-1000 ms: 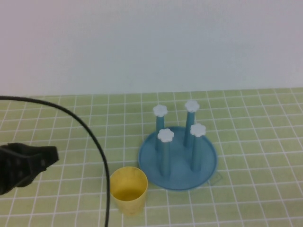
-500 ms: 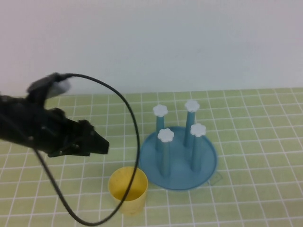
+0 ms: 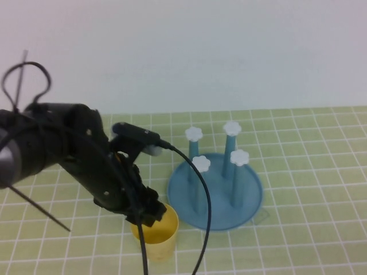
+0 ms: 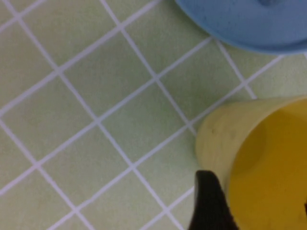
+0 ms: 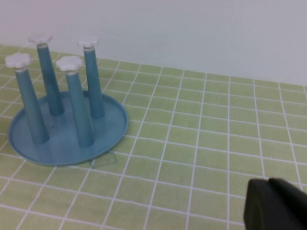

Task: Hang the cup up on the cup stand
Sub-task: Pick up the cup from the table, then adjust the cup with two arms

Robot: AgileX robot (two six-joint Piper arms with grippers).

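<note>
The yellow cup [image 3: 157, 238] stands upright, mouth up, on the green grid mat just left of and nearer than the cup stand [image 3: 252, 200], a blue dish with four white-capped posts. My left gripper [image 3: 150, 211] hangs open over the cup's left rim. In the left wrist view one of the fingers [image 4: 208, 201] is just outside the cup [image 4: 268, 163] wall, and the other barely shows at the picture's edge, over the cup's inside. The left gripper [image 4: 257, 191] grips nothing. My right gripper [image 5: 268, 184] is shut and empty, high over the mat to the right of the stand [image 5: 62, 139]; the high view does not show it.
The left arm's black cable [image 3: 198, 195] loops down in front of the cup and the stand's left edge. A white wall [image 3: 229, 51] closes off the mat at the back. Green tiled mat [image 3: 321, 172] stretches to the right of the stand.
My left arm swung in from the far left, first above the mat and then down onto the cup's rim, and its gripper opened. Cup and stand have not moved.
</note>
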